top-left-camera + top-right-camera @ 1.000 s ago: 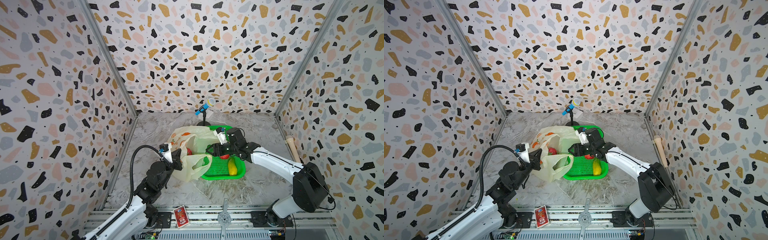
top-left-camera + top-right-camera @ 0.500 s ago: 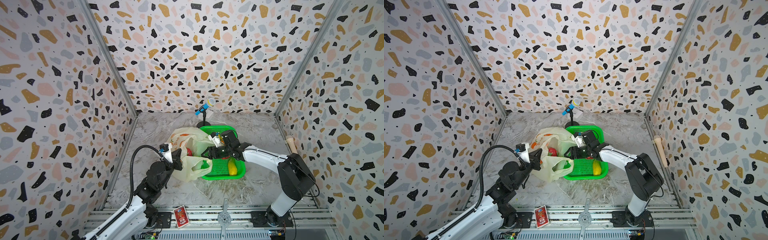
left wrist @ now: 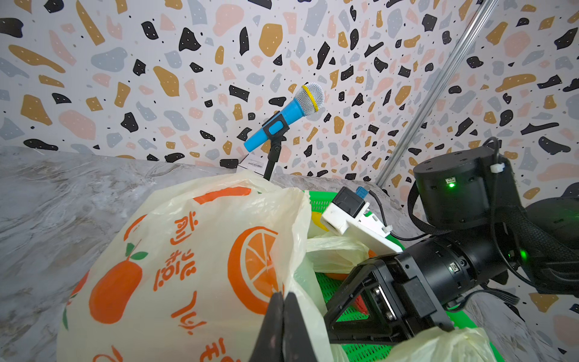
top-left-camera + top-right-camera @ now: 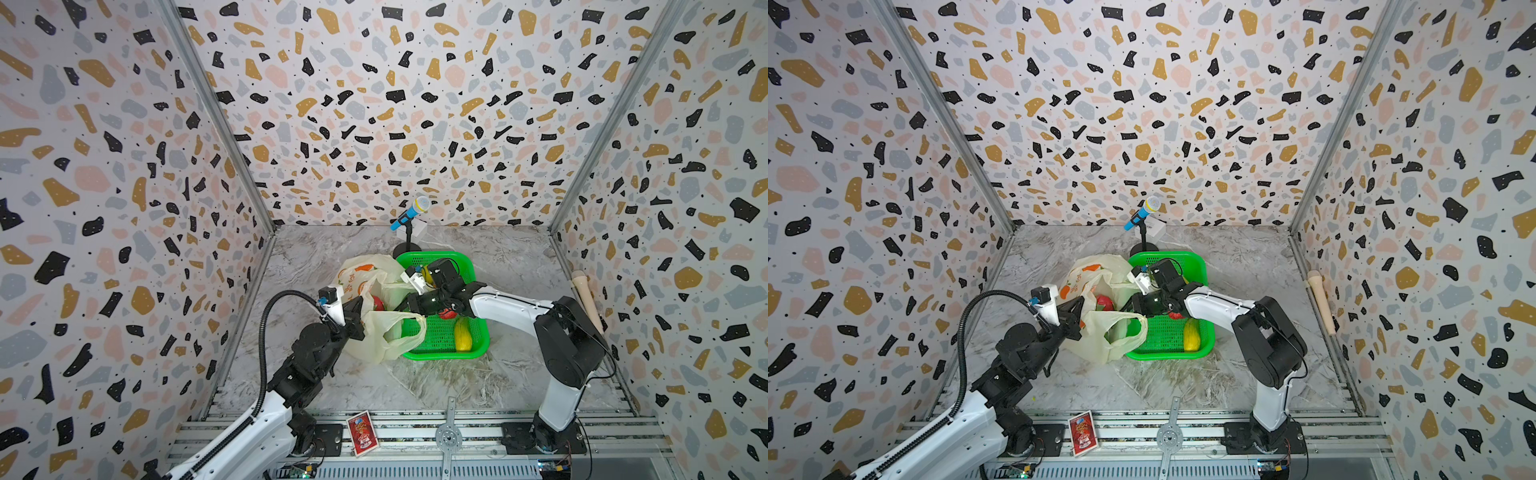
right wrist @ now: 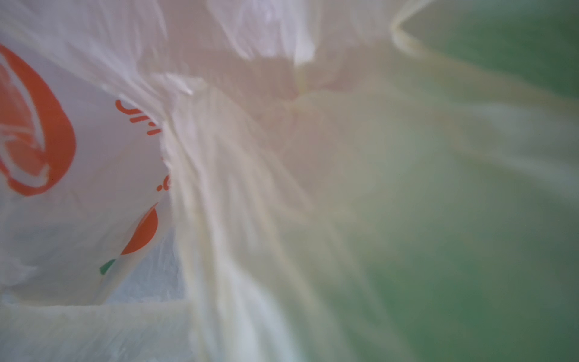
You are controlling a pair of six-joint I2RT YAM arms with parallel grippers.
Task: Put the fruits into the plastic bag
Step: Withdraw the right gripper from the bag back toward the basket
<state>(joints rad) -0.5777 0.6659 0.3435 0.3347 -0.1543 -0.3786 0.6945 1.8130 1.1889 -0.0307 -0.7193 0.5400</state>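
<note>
1. The bag (image 4: 365, 286) lies crumpled on the table (image 4: 415, 386), just left of the green basket (image 4: 440, 355). One handle loop overlaps the basket's left rim.
2. The left claw (image 4: 358, 318) is clenched on the bag's rim at its left side. The left wrist view shows its fingers (image 3: 275, 326) pressed together on the film.
3. The right claw (image 4: 405, 306) reaches from over the basket into the bag's mouth. Plastic hides its tips, and its wrist view shows only blurred film, so I cannot tell whether it grips anything.
4. A red fruit (image 4: 377, 302) sits inside the bag, near the right claw.
5. A mango (image 4: 462, 338) lies in the basket's near right part. A second red fruit (image 4: 446, 313) shows under the right arm.
</note>
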